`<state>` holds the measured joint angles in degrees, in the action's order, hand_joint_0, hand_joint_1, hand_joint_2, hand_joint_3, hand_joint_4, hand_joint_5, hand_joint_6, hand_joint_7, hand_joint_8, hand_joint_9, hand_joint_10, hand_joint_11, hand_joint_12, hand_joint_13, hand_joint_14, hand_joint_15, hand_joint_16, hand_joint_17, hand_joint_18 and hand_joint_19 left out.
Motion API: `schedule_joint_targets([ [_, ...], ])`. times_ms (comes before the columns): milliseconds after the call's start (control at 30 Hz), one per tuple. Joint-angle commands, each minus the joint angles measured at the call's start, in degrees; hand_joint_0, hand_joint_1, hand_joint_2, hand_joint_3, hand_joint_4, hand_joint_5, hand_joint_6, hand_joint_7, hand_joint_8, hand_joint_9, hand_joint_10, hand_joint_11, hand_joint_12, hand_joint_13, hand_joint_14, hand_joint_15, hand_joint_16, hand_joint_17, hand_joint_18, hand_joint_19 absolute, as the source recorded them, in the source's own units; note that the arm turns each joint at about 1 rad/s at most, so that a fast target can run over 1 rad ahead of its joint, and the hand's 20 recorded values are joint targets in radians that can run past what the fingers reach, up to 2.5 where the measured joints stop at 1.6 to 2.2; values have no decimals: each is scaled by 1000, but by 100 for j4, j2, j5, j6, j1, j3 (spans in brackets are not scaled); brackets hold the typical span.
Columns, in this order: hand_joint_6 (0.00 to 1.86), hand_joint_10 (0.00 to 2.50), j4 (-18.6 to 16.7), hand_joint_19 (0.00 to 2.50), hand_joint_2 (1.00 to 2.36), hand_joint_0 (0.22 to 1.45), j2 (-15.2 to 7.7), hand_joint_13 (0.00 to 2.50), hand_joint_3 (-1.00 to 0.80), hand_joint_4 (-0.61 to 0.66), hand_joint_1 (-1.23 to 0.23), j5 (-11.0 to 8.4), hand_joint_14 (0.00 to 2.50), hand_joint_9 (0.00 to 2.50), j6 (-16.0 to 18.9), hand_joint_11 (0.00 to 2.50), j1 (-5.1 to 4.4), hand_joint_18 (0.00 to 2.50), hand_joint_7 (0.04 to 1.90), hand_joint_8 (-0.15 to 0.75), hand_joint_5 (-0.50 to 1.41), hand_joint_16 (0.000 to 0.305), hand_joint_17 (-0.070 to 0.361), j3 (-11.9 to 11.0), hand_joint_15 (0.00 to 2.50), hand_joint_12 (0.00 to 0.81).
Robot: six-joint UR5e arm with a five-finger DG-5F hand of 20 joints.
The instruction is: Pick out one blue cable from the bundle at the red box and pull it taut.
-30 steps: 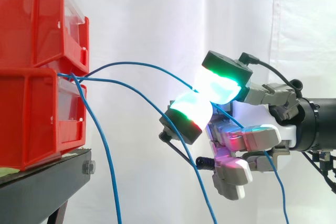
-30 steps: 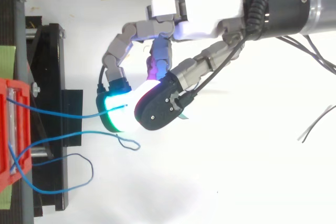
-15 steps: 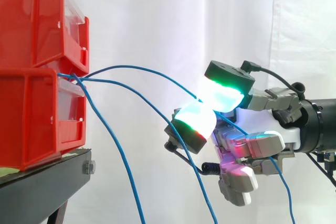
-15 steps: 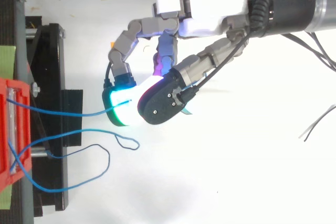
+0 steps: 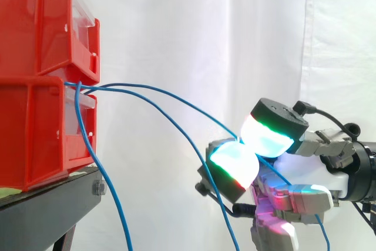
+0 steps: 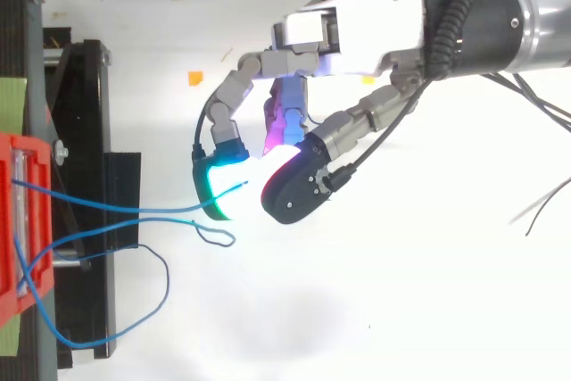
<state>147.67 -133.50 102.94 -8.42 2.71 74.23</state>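
**One blue cable in pinch, short of taut**

1. Red bins (image 5: 41,74), stacked on the black stand (image 5: 56,201). The cable bundle leaves at the seam between them. How the cables are fixed inside is hidden from me.
2. My hand (image 6: 357,28). Two glowing pads (image 5: 235,161) press together on a single cable. My other fingers curl beneath, cut off by the side view's lower edge.
3. Blue cable (image 5: 176,98). It runs from the bins to my pads in a shallow bow. Hazard: as tension rises it may slide out of the pinch. The glow masks the contact itself.
4. Slack cables (image 5: 103,173). One passes just in front of my lower fingertip in the side view. Hazard: it may snag and be dragged along.
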Motion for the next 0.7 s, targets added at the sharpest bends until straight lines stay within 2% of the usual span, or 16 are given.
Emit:
schedule_joint_targets([
  [0, 921, 32, -300, 602, 1012, 613, 0, 1175, -141, -89, -719, -2, 20, 1440, -2, 906, -8, 1056, 858, 341, -56, 54, 121, 65, 567, 379],
  [667, 922, 31, -230, 594, 1011, 615, 0, 1161, -147, -93, -717, -20, 20, 1437, -2, 906, -8, 1049, 856, 343, -55, 54, 121, 65, 570, 377],
])
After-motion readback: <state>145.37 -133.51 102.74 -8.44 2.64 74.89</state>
